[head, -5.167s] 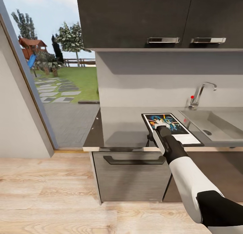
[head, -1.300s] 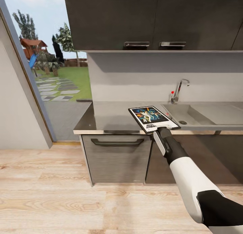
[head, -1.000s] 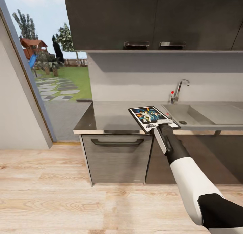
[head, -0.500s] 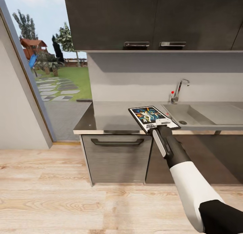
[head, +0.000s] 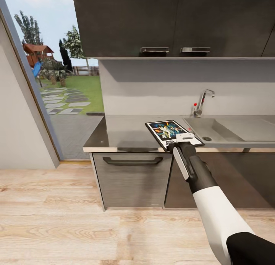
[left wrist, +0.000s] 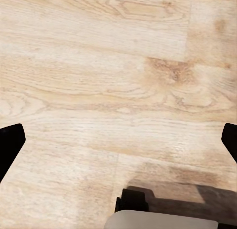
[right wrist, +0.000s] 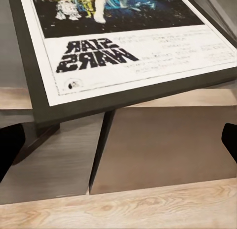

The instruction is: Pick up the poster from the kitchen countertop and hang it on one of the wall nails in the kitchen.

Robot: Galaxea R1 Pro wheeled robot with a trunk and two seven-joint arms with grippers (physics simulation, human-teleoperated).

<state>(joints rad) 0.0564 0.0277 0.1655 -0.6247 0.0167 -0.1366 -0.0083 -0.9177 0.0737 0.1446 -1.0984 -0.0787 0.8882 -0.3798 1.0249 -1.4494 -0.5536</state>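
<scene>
Grey countertop [head: 126, 133] is carrying the Star Wars poster [head: 172, 133] flat beside the sink [head: 225, 129], overhanging its front edge, while I am holding my right gripper [head: 182, 139], fingers spread wide, at the poster's 6 o'clock edge.

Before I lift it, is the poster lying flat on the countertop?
Flat, face up on the countertop; the poster's near edge overhangs the front.

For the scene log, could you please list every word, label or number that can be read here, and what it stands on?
"STAR WARS": black lettering on the white border of the poster, below the artwork.
Fine print beside and under that lettering on the poster: too small and blurred to read.
Poster in the head view: its text is too small to read.
Nothing else bears readable text.
</scene>
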